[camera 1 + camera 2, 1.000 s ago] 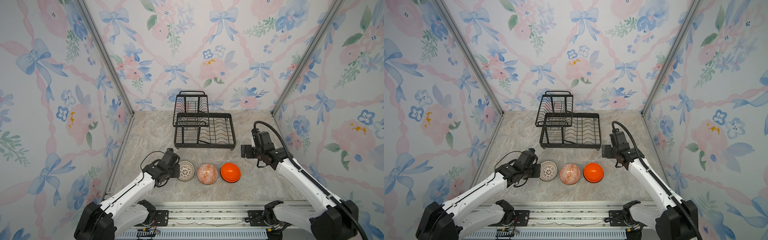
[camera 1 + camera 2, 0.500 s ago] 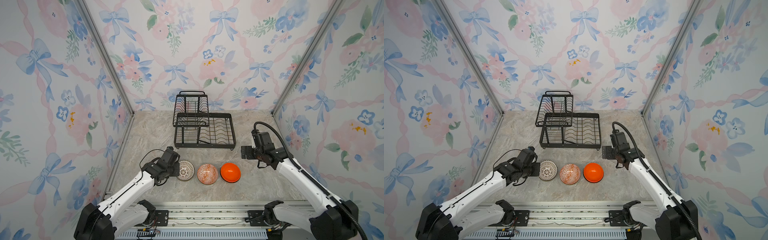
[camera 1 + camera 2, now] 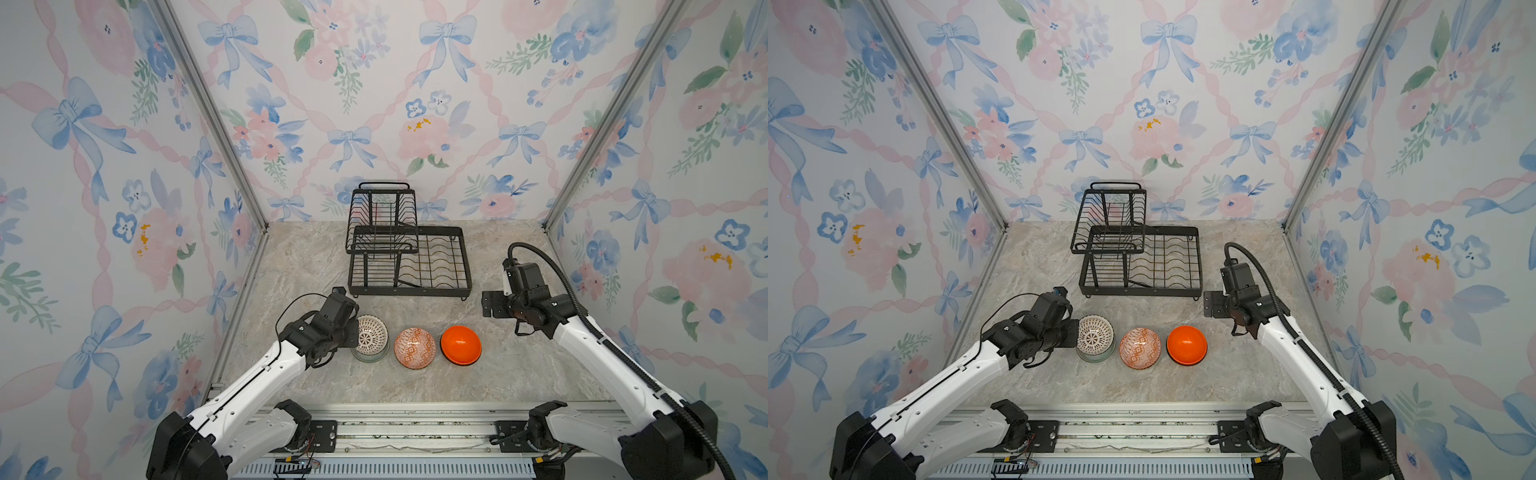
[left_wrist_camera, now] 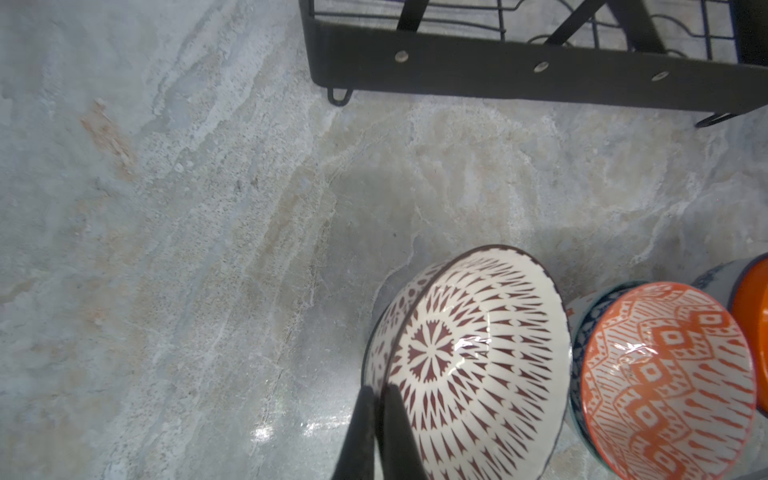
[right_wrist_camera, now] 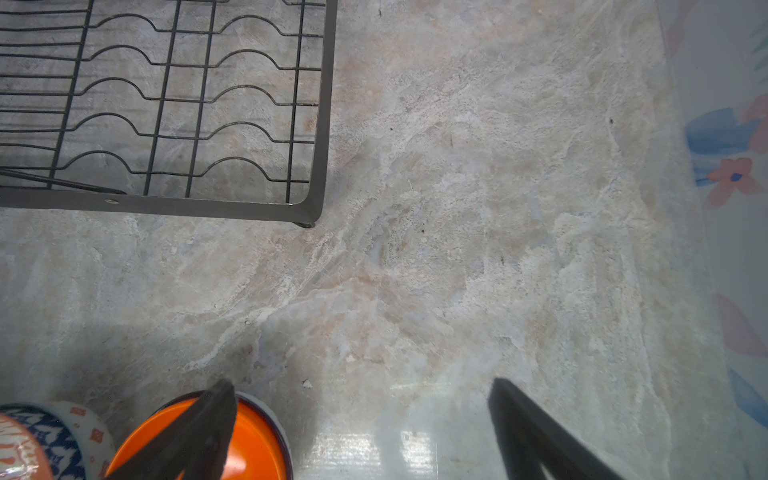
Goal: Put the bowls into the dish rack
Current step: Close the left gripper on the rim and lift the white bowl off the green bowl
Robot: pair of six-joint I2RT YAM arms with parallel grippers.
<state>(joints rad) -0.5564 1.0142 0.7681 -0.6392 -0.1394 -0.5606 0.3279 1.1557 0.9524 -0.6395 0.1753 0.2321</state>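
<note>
The black wire dish rack holds nothing yet: left gripper clamped on the rim of the white brown-lattice bowl, right gripper wide and empty, orange-white geometric bowl and plain orange bowl waiting.

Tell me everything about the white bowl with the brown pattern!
The white bowl looks like shiny glazed ceramic, round, with a thin dark rim. Red-brown darts ring a flower shape at its bottom, and the outside is patterned too. It is tipped sideways. The left gripper is shut on its rim. In both top views it is over a pale bowl, close beside the orange-white bowl.
</note>
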